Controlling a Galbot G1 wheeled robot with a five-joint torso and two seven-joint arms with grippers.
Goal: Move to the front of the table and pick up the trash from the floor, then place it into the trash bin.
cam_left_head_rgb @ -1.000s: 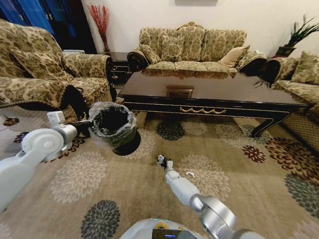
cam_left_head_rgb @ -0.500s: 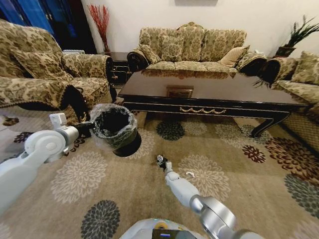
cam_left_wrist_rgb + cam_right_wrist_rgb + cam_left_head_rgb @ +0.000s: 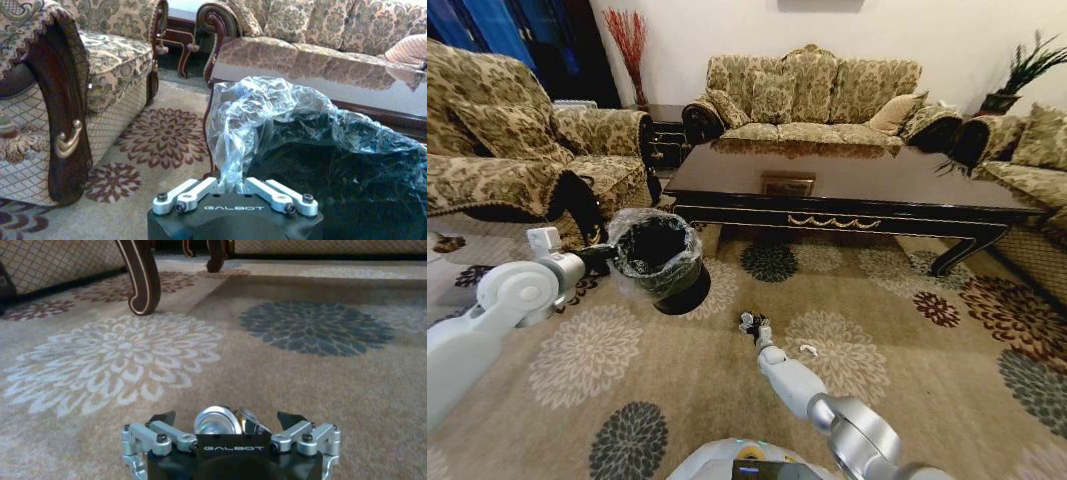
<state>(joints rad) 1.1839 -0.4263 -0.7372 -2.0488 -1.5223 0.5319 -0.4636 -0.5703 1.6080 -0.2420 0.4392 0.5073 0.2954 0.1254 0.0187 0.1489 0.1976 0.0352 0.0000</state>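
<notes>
Since a second ago, my left gripper [image 3: 235, 192] has held the trash bin [image 3: 660, 257] almost still. My right gripper [image 3: 750, 323] edges a little up the carpet [image 3: 607, 350], its jaws spread about as wide as before around the shiny trash piece [image 3: 217, 421].

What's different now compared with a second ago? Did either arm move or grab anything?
The left gripper, clamped on the trash bin by its bag-lined rim, held it almost still. The right gripper, low over the carpet, barely moved, with a shiny crumpled piece of trash between its fingers. The table and a white scrap stayed put.
</notes>
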